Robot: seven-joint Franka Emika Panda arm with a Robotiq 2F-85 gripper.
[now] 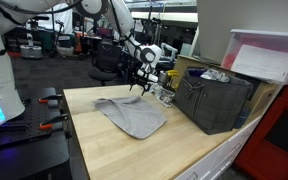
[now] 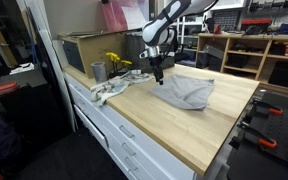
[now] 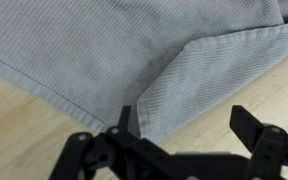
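Observation:
A grey cloth [image 1: 132,115] [image 2: 187,91] lies spread on the wooden table [image 1: 174,150], with one corner folded over. My gripper [image 1: 139,83] [image 2: 158,76] hovers above the cloth's far edge in one exterior view and by its left edge in the other. In the wrist view the gripper [image 3: 187,123] is open, nothing between its black fingers [image 3: 252,130]. The folded grey cloth [image 3: 134,50] fills the upper part of that view, and its folded corner lies just beside one finger, over bare wood.
A dark crate [image 1: 219,100] stands on the table by the gripper, with a white-lidded bin [image 1: 269,60] behind it. A metal cup [image 2: 98,71], yellow items [image 2: 117,62] and a crumpled rag [image 2: 109,90] sit near the table edge. Drawers [image 2: 134,140] run below.

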